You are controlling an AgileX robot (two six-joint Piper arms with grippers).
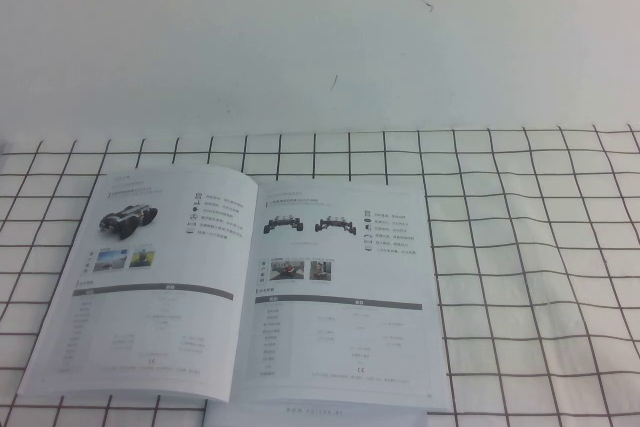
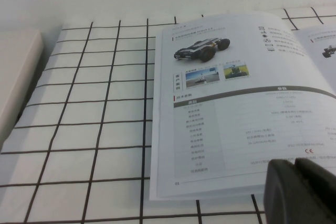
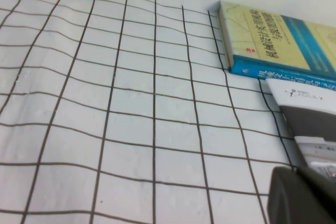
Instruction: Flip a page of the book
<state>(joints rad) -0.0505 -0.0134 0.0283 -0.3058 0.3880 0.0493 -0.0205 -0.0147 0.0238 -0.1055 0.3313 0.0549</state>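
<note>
The book lies open, its paper thin, white and faintly glossy. The page on the left has the same smooth sheen around its printed vehicle picture. The cloth beneath is matt white fabric with a black grid (slightly rippled). The wall behind is matt white. The left gripper and the right gripper, each at the corner of its own wrist view, look like dull black plastic. A yellow and blue book has a smooth printed cover.
</note>
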